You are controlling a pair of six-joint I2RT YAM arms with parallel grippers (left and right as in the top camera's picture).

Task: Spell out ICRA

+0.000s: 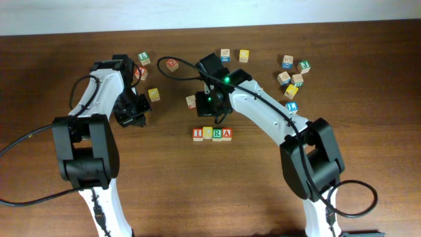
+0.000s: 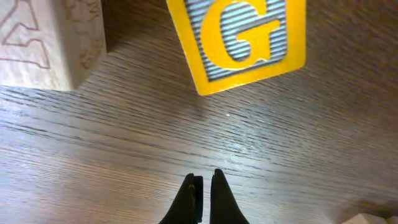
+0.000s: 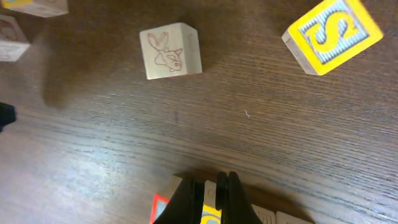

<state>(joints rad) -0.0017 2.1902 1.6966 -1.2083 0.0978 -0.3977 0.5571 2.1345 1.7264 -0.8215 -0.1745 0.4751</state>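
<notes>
Four blocks stand in a row mid-table, reading I, C, R, A. My right gripper hovers just behind the row, over the I and C. In the right wrist view its fingers are almost together, with the red-edged I block and the yellow C block below them. It holds nothing. My left gripper is shut and empty over bare wood, near a yellow G block.
A fish-picture block and a yellow S block lie beyond the row. A pale carved block lies beside the G. Loose blocks sit at the back and in a cluster at back right.
</notes>
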